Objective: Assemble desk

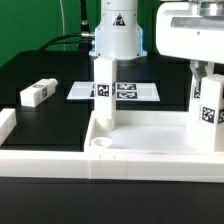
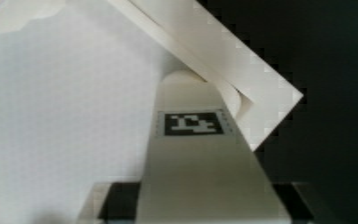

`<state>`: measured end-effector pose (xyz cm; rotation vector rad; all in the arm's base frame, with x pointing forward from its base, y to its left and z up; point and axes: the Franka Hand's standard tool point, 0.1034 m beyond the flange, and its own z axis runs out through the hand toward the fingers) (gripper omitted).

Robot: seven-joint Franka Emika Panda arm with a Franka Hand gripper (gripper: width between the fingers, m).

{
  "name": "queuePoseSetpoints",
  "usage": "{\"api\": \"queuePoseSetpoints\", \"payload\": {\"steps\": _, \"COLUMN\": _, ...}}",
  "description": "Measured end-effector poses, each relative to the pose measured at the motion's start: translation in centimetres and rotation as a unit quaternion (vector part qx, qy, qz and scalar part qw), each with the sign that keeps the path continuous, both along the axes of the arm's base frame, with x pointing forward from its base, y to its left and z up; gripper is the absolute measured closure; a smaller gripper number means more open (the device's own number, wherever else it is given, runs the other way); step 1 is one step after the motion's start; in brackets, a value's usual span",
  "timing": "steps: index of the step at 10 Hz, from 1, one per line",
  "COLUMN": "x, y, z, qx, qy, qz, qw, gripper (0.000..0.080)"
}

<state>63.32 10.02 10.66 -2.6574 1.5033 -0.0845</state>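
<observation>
The white desk top [image 1: 150, 135] lies flat near the front, rim up, with a round socket [image 1: 103, 145] at its near corner. One tagged white leg [image 1: 104, 95] stands upright at its corner on the exterior view's left. My gripper [image 1: 205, 72] is shut on a second tagged leg [image 1: 208, 115], held upright over the top's corner on the exterior view's right. Whether it touches the top I cannot tell. In the wrist view the leg [image 2: 202, 160] sits between the dark fingers [image 2: 123, 200] above the desk top [image 2: 51, 100]. A third leg [image 1: 37, 93] lies on the black table at the left.
The marker board [image 1: 130, 90] lies flat behind the desk top, in front of the robot base [image 1: 117, 35]. A low white border rail [image 1: 5, 125] runs along the exterior view's left and front edges.
</observation>
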Motion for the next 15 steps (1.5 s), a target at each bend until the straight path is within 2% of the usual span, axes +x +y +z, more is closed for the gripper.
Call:
{"api": "queuePoseSetpoints", "payload": {"steps": 4, "x": 0.11, "y": 0.23, "z": -0.01, "qx": 0.012, "qy": 0.0, "qz": -0.098, "qw": 0.995, "gripper": 0.0509}}
{"api": "queuePoseSetpoints", "payload": {"steps": 5, "x": 0.1, "y": 0.24, "z": -0.04, "qx": 0.011, "qy": 0.0, "qz": -0.091, "qw": 0.996, "gripper": 0.0416}}
{"api": "queuePoseSetpoints", "payload": {"steps": 6, "x": 0.1, "y": 0.25, "z": -0.03, "qx": 0.01, "qy": -0.001, "qz": -0.078, "qw": 0.997, "gripper": 0.0416}}
{"api": "queuePoseSetpoints", "payload": {"steps": 7, "x": 0.12, "y": 0.29, "z": -0.01, "qx": 0.009, "qy": -0.001, "qz": -0.074, "qw": 0.997, "gripper": 0.0218}}
{"api": "queuePoseSetpoints", "payload": {"steps": 8, "x": 0.15, "y": 0.32, "z": 0.01, "qx": 0.008, "qy": -0.002, "qz": -0.058, "qw": 0.998, "gripper": 0.017}}
{"api": "queuePoseSetpoints", "payload": {"steps": 11, "x": 0.39, "y": 0.41, "z": 0.34, "qx": -0.013, "qy": -0.009, "qz": 0.117, "qw": 0.993, "gripper": 0.0151}}
{"api": "queuePoseSetpoints", "payload": {"steps": 15, "x": 0.44, "y": 0.8, "z": 0.36, "qx": -0.029, "qy": -0.018, "qz": 0.28, "qw": 0.959, "gripper": 0.015}}
